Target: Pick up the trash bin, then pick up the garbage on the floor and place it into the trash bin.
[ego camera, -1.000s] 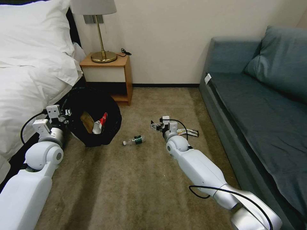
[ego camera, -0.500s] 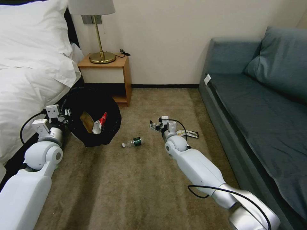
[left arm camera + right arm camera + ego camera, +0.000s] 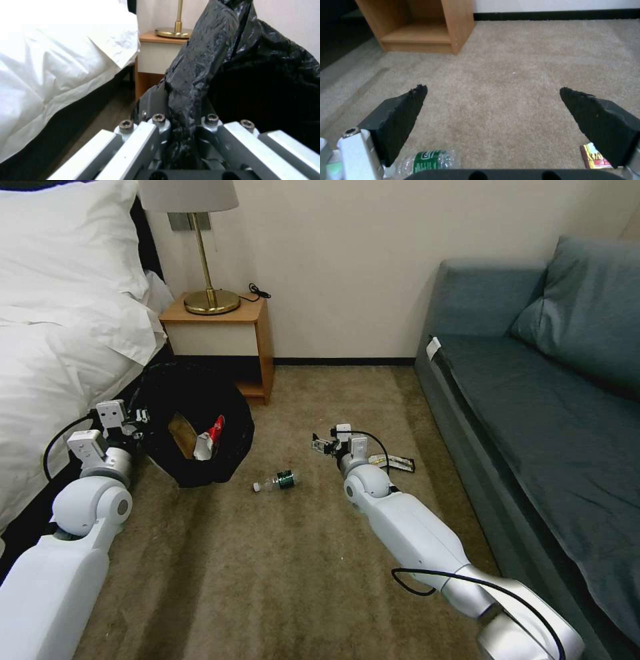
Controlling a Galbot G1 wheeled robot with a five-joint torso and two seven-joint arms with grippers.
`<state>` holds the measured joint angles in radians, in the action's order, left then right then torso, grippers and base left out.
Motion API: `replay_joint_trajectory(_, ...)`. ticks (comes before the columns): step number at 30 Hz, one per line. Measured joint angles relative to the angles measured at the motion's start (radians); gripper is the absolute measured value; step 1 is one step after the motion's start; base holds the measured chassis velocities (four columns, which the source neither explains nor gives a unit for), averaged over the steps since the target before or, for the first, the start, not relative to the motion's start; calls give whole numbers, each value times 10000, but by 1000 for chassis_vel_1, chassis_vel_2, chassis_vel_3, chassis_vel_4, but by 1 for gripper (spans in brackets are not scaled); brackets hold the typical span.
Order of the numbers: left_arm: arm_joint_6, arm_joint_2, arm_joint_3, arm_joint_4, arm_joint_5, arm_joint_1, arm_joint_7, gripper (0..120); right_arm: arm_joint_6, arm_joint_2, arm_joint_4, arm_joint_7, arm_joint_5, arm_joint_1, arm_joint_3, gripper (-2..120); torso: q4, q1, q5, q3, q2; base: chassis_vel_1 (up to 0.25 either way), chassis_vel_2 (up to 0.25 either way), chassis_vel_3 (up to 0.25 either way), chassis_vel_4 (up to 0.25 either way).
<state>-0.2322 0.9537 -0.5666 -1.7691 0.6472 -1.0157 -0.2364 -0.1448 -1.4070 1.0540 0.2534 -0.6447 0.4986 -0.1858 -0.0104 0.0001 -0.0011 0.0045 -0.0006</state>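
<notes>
Here the right pincer [image 3: 325, 442] hangs wide open and empty above the carpet [image 3: 300, 553]. The bottle [image 3: 275, 481] lies just to its left, toward the bin [image 3: 193, 427], long axis running across the arm's reach; the flat wrapper [image 3: 399, 463] lies close on its right. The left pincer [image 3: 181, 130], clamped on the bin's black bag, holds the bin by the bed [image 3: 53, 347].

wrapper [image 3: 397, 462] half hidden behind right arm, bottle [image 3: 430, 160] cut by frame edge

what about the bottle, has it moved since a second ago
No. The bottle keeps its gap to the wrapper; the whole head view shifted, so the camera moved.
</notes>
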Motion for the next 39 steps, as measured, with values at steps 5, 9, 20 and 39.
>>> replay_joint_trajectory(5,4,1,-2,26,-3,0,15,4,53,-27,-102,-50,27,4,-3,100,0,0,0,0,0,-6,7,8,-12)
replay_joint_trajectory(9,9,3,-13,58,-3,4,36,4,85,-56,-182,-97,40,2,-25,100,0,0,0,0,0,-44,42,55,-65)
replay_joint_trajectory(20,31,29,-26,115,-24,5,97,4,191,-113,-353,-174,93,-44,-46,100,0,-1,0,0,0,-66,67,57,-68)
replay_joint_trajectory(39,38,-70,-24,98,23,38,96,4,249,-139,-460,-273,129,-41,-73,100,0,0,1,0,0,-69,72,70,-67)
